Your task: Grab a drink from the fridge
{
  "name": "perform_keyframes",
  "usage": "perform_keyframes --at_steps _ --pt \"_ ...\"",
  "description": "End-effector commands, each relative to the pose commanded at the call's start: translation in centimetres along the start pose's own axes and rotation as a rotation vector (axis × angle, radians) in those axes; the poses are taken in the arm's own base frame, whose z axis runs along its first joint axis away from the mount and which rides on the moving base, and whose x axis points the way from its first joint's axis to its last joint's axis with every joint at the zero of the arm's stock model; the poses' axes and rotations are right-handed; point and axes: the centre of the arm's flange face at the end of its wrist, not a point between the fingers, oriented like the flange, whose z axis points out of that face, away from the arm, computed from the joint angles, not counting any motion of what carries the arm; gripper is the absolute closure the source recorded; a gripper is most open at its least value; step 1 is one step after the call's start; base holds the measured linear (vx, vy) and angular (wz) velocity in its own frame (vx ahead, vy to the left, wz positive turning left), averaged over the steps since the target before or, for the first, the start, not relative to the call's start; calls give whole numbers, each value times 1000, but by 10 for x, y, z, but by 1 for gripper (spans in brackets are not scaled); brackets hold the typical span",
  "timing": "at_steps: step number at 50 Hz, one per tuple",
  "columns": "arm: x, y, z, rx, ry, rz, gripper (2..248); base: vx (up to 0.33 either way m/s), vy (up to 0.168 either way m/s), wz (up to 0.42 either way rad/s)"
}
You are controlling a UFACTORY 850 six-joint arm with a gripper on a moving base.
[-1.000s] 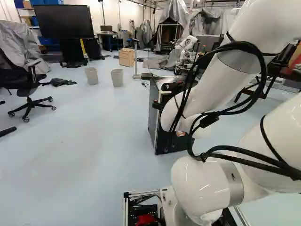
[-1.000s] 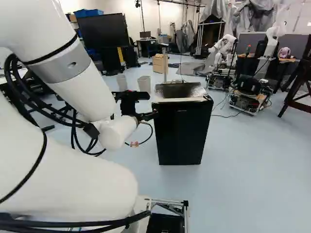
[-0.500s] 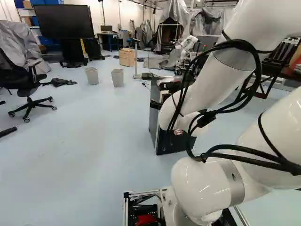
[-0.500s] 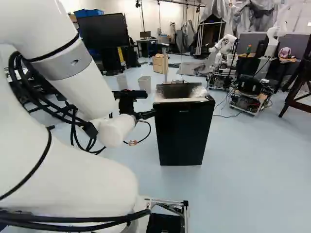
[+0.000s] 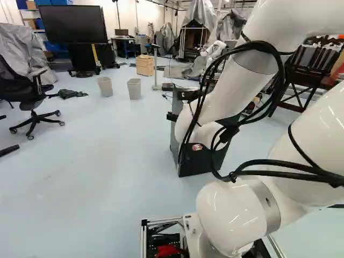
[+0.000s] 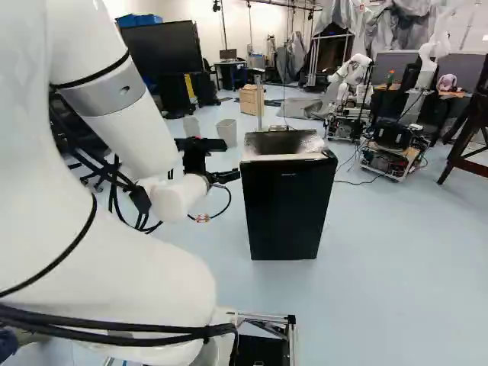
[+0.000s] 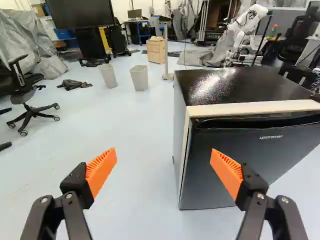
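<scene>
In the right base view my gripper (image 6: 229,175) is level with the upper left side of a black fridge (image 6: 288,210). The arm hides most of it from the left base view. Seen from the wrist, the gripper (image 7: 164,152) stands open, nothing between its orange pads. Ahead is the fridge (image 7: 235,160), one pad overlapping its front in the picture and the other over floor. Its door looks shut, with a dark handle recess (image 7: 260,121) along the top edge. The fridge's inside is hidden.
Two grey bins (image 7: 139,77) and a wooden drawer box (image 7: 156,50) stand beyond the fridge. An office chair (image 5: 35,102) is at the left of the left base view. Another robot (image 6: 352,76) and a wheeled base (image 6: 393,149) stand behind the fridge to the right.
The arm has swung left in the left base view, and the gripper has drawn slightly left from the fridge in the right base view. The base may have shifted very slightly.
</scene>
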Motion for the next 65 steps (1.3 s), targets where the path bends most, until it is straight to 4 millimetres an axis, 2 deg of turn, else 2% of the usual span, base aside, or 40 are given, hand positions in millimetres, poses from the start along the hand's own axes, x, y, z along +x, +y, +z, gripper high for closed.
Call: perform_keyframes --at_steps 25,39,65 --pt "4 -19 2 -42 38 76 3 0 0 0" --pt "9 -30 12 -80 59 120 3 0 0 0" --pt "-5 -50 33 -170 41 171 3 0 0 0"
